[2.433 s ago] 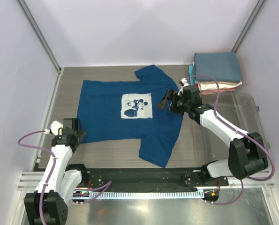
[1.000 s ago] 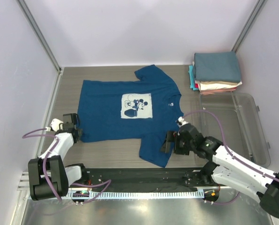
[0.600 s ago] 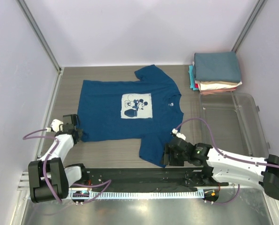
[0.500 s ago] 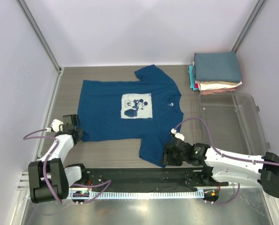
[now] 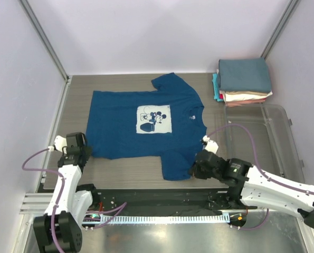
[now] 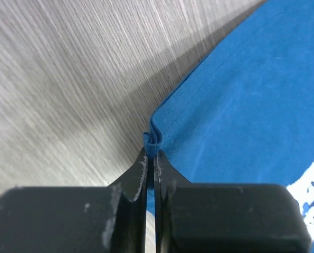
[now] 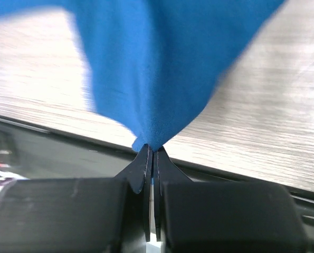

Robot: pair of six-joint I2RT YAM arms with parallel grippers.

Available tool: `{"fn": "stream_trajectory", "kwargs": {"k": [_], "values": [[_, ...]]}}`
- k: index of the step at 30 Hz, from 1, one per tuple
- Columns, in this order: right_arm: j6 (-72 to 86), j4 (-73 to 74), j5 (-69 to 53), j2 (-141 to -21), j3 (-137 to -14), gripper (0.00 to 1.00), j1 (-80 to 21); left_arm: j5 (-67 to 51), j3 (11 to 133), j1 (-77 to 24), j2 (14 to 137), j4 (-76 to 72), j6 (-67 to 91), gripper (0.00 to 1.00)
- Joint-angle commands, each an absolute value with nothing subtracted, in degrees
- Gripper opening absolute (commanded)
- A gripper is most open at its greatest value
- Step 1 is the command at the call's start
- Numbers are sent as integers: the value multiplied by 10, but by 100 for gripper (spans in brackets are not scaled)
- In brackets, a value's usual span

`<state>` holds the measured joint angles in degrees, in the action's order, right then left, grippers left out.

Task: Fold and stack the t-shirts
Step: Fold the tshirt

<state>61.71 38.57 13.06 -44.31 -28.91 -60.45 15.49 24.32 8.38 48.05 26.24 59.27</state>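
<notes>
Grey wood-grain tabletop point(image 5: 125, 168), boxed in by white walls point(image 5: 146, 31), carries a royal-blue short-sleeved tee with a white square cartoon print point(image 5: 114, 126) spread flat across the centre of the top view. A stack of folded tees point(image 5: 244, 79) sits in the upper right corner; only its slate-blue top piece shows fully, the teal, pink and cream ones beneath showing just as edges. Below the stack lies a clear plastic bin point(image 5: 262, 137), whose near left corner is crossed by a purple cable point(image 5: 236, 126). At lower left, the left claw point(image 6: 152, 155) is clenched on the tee's hem corner. At lower centre, the right claw point(image 7: 151, 153) pinches a sleeve tip, the cloth blurred in its wrist view.
</notes>
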Motion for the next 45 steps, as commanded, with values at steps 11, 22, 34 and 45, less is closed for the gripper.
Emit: {"fn": "stream_trajectory", "kwargs": {"k": [11, 22, 34, 45], "values": [[467, 461, 270, -529, -533, 1, -522, 135, 366, 88, 498, 360, 519, 0], [297, 379, 140, -717, -680, 1, -318, 122, 467, 88, 656, 310, 498, 0], [227, 343, 62, -927, -846, 1, -207, 131, 592, 87, 859, 285, 504, 0], [208, 340, 25, -1056, -956, 1, -161, 141, 668, 88, 963, 292, 503, 0]]}}
